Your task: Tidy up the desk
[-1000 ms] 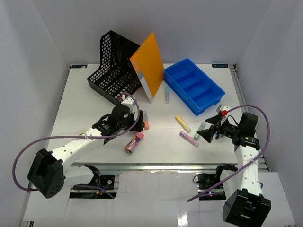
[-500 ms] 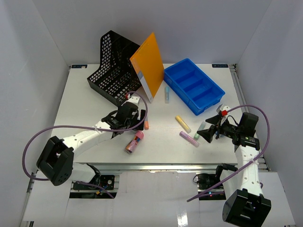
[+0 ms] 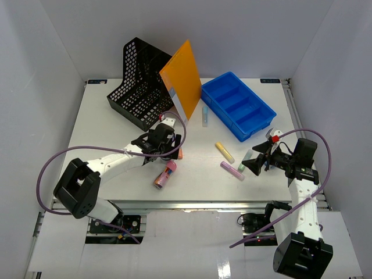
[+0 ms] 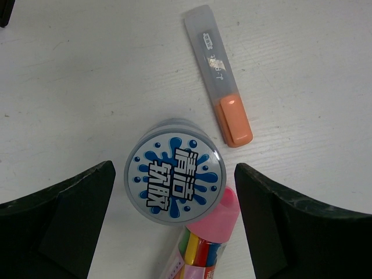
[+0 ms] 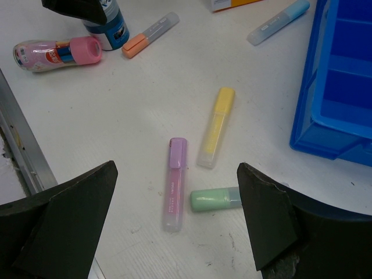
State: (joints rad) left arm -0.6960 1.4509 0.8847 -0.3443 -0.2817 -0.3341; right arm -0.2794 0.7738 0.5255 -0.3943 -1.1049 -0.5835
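L hand (image 4: 174, 170) spread, empty, straddling upright jar (image 4: 174, 173) on bench (image 4: 70, 87) — jar centred betw. fingers (image 4: 58, 226). Straight descent advised, grip taken low; tube (image 4: 203, 250) just beside jar could be knocked. R hand (image 5: 177, 171) spread, empty, over markers (image 5: 215, 125).

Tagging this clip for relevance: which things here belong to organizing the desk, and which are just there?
Likely part of the job: desk, orange highlighter, yellow highlighter, purple highlighter, green highlighter, blue highlighter, round tub, pink-capped tube, blue tray, black mesh file holder, orange folder.
Just there: purple cable, aluminium rail.
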